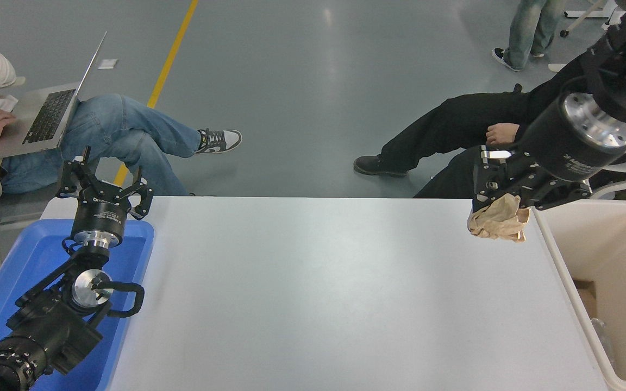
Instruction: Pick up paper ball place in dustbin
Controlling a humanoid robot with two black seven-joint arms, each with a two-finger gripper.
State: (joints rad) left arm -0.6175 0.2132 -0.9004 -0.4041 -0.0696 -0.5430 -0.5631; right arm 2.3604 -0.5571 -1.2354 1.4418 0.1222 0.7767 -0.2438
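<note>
The tan-brown paper ball (499, 220) hangs in my right gripper (500, 203), which is shut on it and holds it above the table near the far right, just left of the dustbin's rim. The dustbin (560, 271) is a large beige bin at the table's right edge, with some scraps showing inside. My left gripper (105, 184) is open and parked over the blue tray at the lower left.
A shallow blue tray (30, 255) lies at the table's left edge under the left arm. The white table (318, 293) spans the middle. Two people sit beyond the far edge, one with a laptop (52, 114); a third stands at the top right.
</note>
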